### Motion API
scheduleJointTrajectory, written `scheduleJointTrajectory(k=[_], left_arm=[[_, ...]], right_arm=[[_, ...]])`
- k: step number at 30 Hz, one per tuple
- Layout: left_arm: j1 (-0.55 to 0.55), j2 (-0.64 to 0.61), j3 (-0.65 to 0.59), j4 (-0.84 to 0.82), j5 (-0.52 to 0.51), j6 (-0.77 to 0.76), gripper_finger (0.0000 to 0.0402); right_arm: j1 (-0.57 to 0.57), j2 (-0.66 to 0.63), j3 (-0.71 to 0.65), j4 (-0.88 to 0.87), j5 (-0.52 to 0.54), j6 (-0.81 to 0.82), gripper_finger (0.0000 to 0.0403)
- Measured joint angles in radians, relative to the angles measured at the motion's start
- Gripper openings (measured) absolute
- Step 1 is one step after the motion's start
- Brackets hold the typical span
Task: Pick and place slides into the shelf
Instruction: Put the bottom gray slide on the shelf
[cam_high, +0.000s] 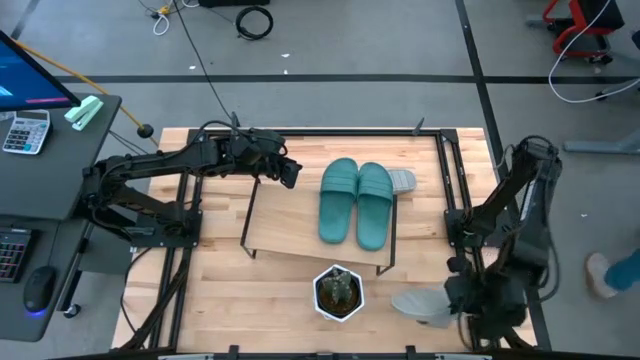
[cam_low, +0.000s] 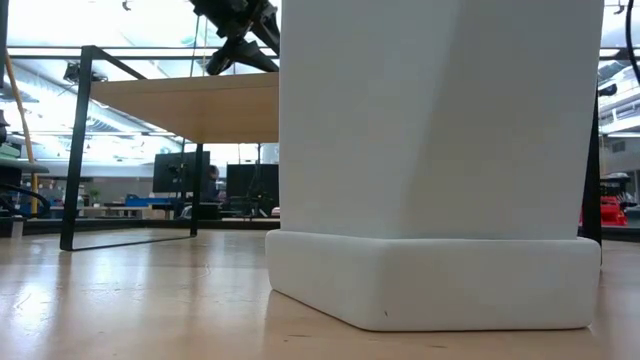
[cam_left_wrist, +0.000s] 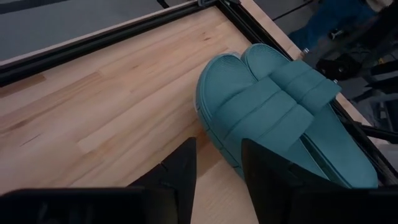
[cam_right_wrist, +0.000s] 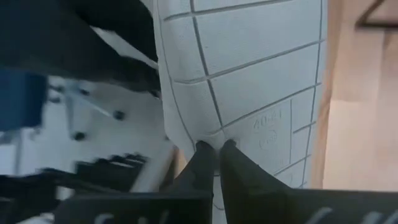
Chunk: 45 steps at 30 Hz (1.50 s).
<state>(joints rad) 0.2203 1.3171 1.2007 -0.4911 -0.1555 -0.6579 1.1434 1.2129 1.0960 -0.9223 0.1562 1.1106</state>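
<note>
Teal-green foam slide pair (cam_high: 356, 203) sits side by side on the light wooden board top of the low black-framed shelf (cam_high: 275, 225); one light grey slide (cam_high: 402, 181) lies just past them at the shelf's far edge, whether on the board or the table I cannot tell. Right gripper (cam_right_wrist: 216, 149), at the near right corner of the table, is pinched onto the edge of the second light grey ridged-sole slide (cam_high: 422, 305). Left gripper (cam_left_wrist: 217, 163) hovers partly open over the shelf's left end beside the teal pair, holding nothing; roughly half done, grey slides left.
</note>
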Motion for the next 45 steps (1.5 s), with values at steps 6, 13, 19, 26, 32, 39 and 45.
scheduleJointTrajectory(k=[6,13,19,26,32,39,45], left_arm=[[0.001,0.0,0.0,0.0,-0.014,0.0,0.0134],[0.001,0.0,0.0,0.023,-0.029,0.015,0.0126],[0.001,0.0,0.0,0.034,-0.032,0.015,0.0121],[0.001,0.0,0.0,0.148,-0.02,0.031,0.0129],[0.007,0.0,0.0,0.483,0.095,0.123,0.0139],[0.045,0.0,0.0,0.757,0.146,0.118,0.0153],[0.07,0.0,0.0,0.89,0.221,0.075,0.0157]], right_arm=[[-0.036,-0.025,0.253,-0.226,0.148,-0.002,0.0009],[-0.131,-0.032,0.504,-0.485,0.403,-0.025,0.0007],[-0.213,-0.047,0.628,-0.529,0.576,-0.142,0.0007],[-0.326,-0.096,0.661,-0.43,0.666,-0.295,0.0007],[-0.396,-0.123,0.661,-0.214,0.648,-0.509,0.0007],[-0.487,-0.128,0.661,0.054,0.644,-0.842,0.0007],[-0.601,-0.128,0.661,0.284,0.509,-1.102,0.0007]])
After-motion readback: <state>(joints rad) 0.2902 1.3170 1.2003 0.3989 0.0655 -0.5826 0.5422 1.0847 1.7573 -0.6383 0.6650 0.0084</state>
